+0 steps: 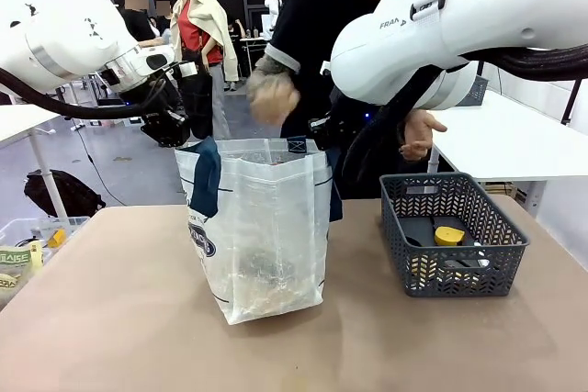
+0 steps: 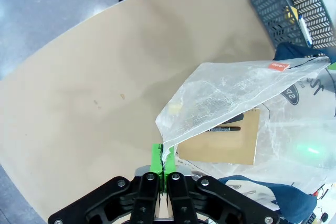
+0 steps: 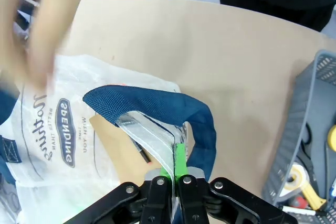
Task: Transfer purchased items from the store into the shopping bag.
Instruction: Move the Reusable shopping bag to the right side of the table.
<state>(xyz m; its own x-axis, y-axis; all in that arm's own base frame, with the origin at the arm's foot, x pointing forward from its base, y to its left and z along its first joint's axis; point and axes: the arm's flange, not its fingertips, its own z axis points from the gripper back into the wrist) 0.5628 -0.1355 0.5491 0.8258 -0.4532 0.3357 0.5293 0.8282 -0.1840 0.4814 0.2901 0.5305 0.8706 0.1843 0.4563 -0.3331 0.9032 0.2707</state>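
Note:
The shopping bag (image 1: 262, 227) stands upright mid-table, whitish and translucent, with navy handles. My left gripper (image 1: 187, 141) is shut on its left rim, and the green pads (image 2: 156, 160) pinch the plastic edge. My right gripper (image 1: 319, 142) is shut on the right rim beside a navy handle (image 3: 157, 106). The bag's mouth is held wide between them. Inside the bag lie a flat brown piece (image 2: 223, 142) and a black pen (image 2: 224, 128). The store, a dark grey basket (image 1: 496, 227), sits to the right and holds a yellow item (image 1: 448, 235) and dark items. A person's blurred hand (image 1: 271, 94) hovers over the bag's mouth.
A clear bin (image 1: 28, 245) with small goods sits at the table's left edge. The person stands at the far side, their other hand (image 1: 418, 135) above the basket. A white table (image 1: 514, 135) stands behind on the right. Bare tabletop (image 1: 119, 319) lies in front of the bag.

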